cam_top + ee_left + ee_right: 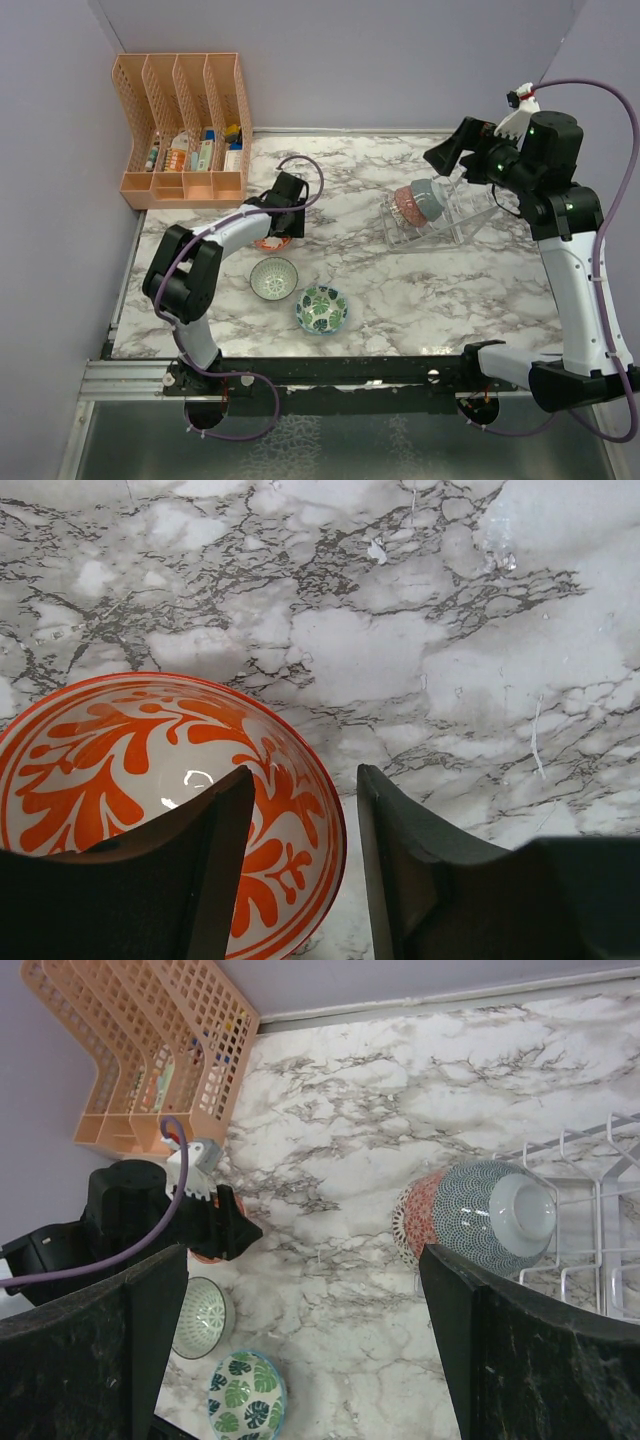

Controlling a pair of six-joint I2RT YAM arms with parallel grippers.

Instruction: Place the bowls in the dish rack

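Note:
An orange-red bowl (120,780) sits on the marble table under my left gripper (303,772). The gripper is open, with one finger over the bowl's inside and the other outside its rim. In the top view the gripper (276,230) hides most of this bowl (268,243). A white lattice bowl (273,278) and a leaf print bowl (321,309) stand in front of it. The clear dish rack (455,222) holds a red-patterned bowl (407,207) and a grey bowl (431,198) on edge. My right gripper (443,152) hangs open and empty above the rack (600,1210).
An orange plastic file organiser (185,130) with small items stands at the back left, against the wall. Purple walls close in the left and back sides. In the right wrist view the lattice bowl (205,1315) and leaf bowl (247,1397) lie at lower left.

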